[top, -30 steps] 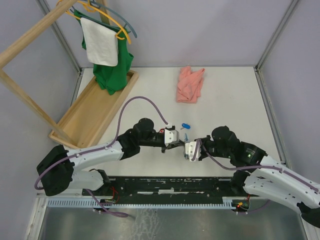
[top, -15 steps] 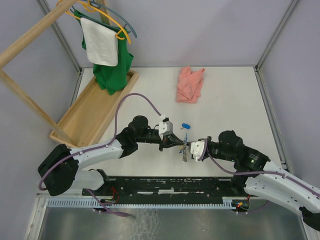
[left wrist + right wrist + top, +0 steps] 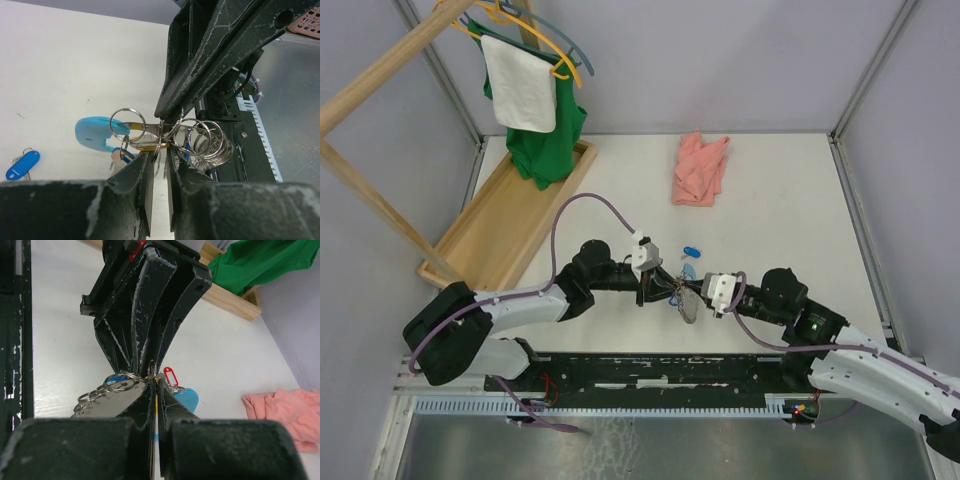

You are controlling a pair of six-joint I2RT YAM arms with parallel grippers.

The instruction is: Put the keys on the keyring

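By the middle of the worktop's (image 3: 790, 200) near edge, the right fingers (image 3: 215, 55) pinch the keyring (image 3: 200, 142) while the left fingers (image 3: 132, 187), slightly parted, probably need a slow, straight retreat so nothing snags.

My two arms (image 3: 520, 305), white shells, black joints, purple cables (image 3: 582, 199) arching above my black base rail (image 3: 660, 368), my black fingers (image 3: 125, 200) scuffed white

Overhead camera looks steeply down on the white worktop (image 3: 790, 200); both wrist cameras sit close — facing each other across the silvery, blue-tagged keyring (image 3: 216, 152), shared by all views.
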